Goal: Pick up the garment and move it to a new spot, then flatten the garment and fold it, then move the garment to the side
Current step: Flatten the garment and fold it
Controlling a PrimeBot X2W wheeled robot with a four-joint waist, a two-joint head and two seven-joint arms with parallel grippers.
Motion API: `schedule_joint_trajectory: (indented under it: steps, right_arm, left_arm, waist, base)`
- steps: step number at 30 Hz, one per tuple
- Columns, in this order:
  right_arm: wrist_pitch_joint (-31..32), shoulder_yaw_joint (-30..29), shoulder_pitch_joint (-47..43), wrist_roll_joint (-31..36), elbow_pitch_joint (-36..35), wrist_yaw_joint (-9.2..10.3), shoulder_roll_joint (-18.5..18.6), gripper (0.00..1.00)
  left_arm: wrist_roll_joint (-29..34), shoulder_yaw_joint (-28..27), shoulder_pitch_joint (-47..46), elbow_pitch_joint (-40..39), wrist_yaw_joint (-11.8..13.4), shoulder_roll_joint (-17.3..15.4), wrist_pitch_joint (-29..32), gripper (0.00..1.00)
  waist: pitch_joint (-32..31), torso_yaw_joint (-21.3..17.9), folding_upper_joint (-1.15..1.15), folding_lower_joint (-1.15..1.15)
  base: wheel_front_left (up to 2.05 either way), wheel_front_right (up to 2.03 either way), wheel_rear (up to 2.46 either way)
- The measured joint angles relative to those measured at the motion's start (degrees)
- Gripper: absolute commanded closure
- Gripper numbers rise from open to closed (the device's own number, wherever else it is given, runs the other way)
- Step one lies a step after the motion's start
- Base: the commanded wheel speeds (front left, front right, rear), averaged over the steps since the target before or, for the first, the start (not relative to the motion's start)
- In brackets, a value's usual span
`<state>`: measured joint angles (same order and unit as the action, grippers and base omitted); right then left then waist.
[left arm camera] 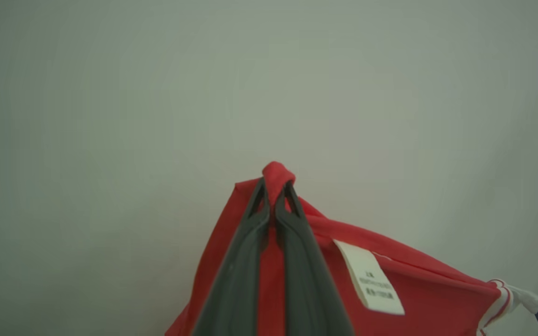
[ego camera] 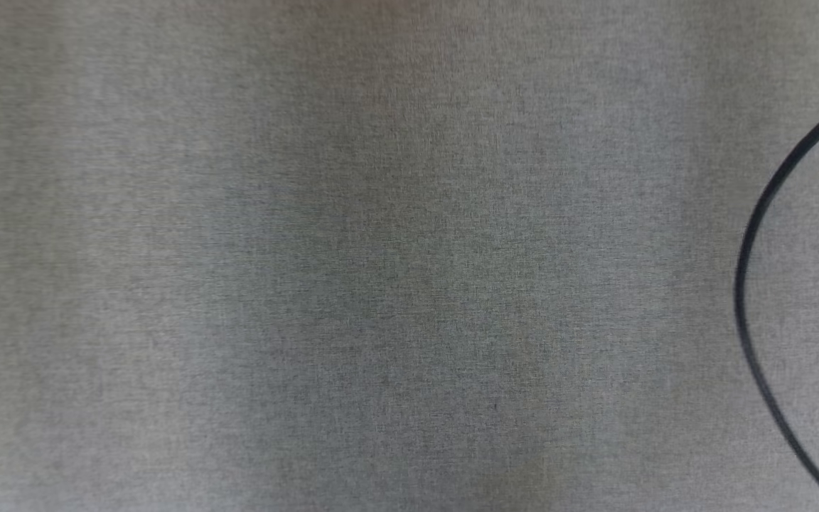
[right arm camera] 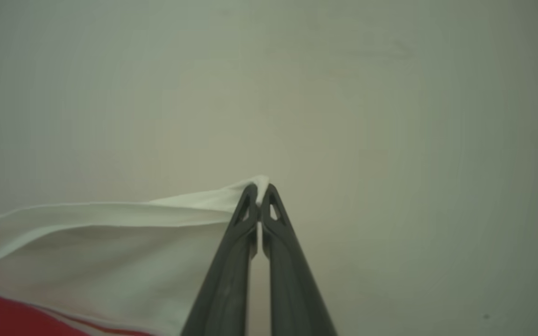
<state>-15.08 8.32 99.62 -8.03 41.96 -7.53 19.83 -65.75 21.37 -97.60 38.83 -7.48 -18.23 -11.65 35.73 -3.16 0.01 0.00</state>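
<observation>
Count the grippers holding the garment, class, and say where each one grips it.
2. The left gripper pinches a red fold of the garment; the right gripper pinches its white edge.

The garment (left arm camera: 418, 298) is red with a white section, striped trim and a white printed label (left arm camera: 371, 276). It hangs stretched: the left end effector (left arm camera: 276, 186) pinches a bunched red edge, the right end effector (right arm camera: 259, 191) a white corner.

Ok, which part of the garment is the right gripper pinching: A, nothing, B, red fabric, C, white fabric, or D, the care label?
C: in the right wrist view the right gripper is shut on a white edge of the garment, the red part lying off to the lower left.
</observation>
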Motion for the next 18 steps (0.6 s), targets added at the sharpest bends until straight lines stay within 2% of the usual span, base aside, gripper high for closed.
schedule_joint_trajectory:
  steps: [5, 6, 10, 14, 18]
  right_arm:
    - [0.0, 5.4, -6.6, -6.8, 0.7, 0.0, 0.4, 1.0]
    - [0.0, 8.6, -10.8, -10.8, -0.4, 0.0, 1.1, 1.0]
    - [0.0, 15.2, -20.3, -19.2, -3.3, 0.0, 3.3, 1.0]
    - [0.0, 21.4, -30.4, -27.5, -7.6, 0.0, 6.9, 1.0]
    - [0.3, 26.4, -41.6, -34.9, -10.6, 0.0, 9.5, 1.0]
  left_arm:
    - [-3.4, 3.6, 7.0, -1.6, 0.0, -1.6, -1.1, 1.0]
    - [-4.2, 5.1, 11.0, -2.5, 0.0, -2.7, -1.6, 1.0]
    - [-7.8, 6.5, 19.6, -5.5, 0.0, -3.7, -2.8, 1.0]
    - [-8.3, 8.6, 28.7, -8.7, 0.0, -4.9, -3.1, 1.0]
    - [-9.0, 6.5, 38.4, -10.1, 0.0, -4.3, -3.3, 1.0]
  waist:
    - [0.2, -0.7, 0.0, 0.01]
    - [-0.5, -0.9, 0.0, 0.0]
    - [-2.7, -1.1, 0.0, 0.0]
    - [-5.4, -1.2, -0.02, -0.02]
    - [-8.4, -1.2, -0.02, -0.02]
  base:
    - [0.0, 0.0, 0.0]
    - [0.0, 0.0, 0.0]
    - [0.0, 0.0, 0.0]
    - [0.0, 0.0, 0.0]
    - [0.0, 0.0, 0.0]
